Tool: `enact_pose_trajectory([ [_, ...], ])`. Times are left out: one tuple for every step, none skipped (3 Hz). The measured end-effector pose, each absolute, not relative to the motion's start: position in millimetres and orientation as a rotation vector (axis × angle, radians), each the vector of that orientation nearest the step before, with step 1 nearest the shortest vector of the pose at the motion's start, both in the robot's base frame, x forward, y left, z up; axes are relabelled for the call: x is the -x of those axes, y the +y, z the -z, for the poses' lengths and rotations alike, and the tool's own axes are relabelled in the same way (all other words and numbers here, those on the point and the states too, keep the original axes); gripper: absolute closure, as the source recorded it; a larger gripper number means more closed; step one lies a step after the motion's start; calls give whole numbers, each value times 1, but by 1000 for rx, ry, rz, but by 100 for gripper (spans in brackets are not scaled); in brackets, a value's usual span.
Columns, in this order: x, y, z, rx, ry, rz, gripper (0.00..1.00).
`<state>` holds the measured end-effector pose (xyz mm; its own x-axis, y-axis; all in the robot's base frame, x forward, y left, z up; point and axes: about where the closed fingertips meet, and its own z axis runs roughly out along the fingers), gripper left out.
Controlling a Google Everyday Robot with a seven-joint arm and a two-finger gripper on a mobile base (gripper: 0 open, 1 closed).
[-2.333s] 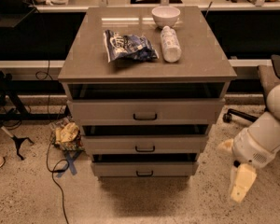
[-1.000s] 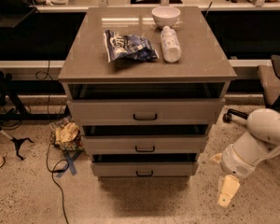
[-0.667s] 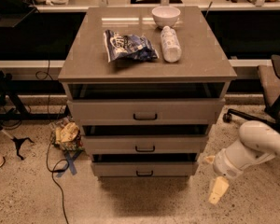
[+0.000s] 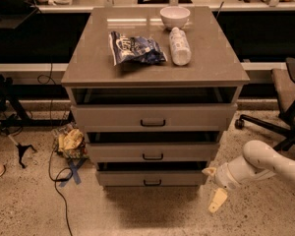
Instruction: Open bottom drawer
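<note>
The grey cabinet (image 4: 155, 63) has three drawers. The bottom drawer (image 4: 123, 179) is the lowest and narrowest front, with a small dark bar handle (image 4: 151, 183) at its centre. It stands slightly out, with a dark gap above it. My gripper (image 4: 213, 186) is low near the floor, just right of the bottom drawer's right end, on the white arm (image 4: 258, 165) that comes in from the right. Its fingers are spread open and hold nothing. One fingertip (image 4: 208, 171) is close to the drawer's right corner, and the other (image 4: 217, 200) hangs lower.
On the cabinet top lie a chip bag (image 4: 135, 49), a white bottle on its side (image 4: 179, 45) and a white bowl (image 4: 175, 16). An office chair (image 4: 285, 107) stands to the right. A crumpled bag (image 4: 71, 142), cables and blue tape lie on the floor to the left.
My arm has swung left and a long way down, bringing the gripper from well right of the cabinet to just beside the bottom drawer's right end. The drawers have not moved.
</note>
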<state>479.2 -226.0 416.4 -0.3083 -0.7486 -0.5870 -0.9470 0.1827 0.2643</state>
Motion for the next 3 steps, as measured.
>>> enact_pose_trajectory([
  [-478, -226, -416, 1608, 2140, -857, 0],
  [-490, -222, -378, 1697, 2123, -818, 0],
  [-506, -224, -326, 1799, 2074, -796, 0],
])
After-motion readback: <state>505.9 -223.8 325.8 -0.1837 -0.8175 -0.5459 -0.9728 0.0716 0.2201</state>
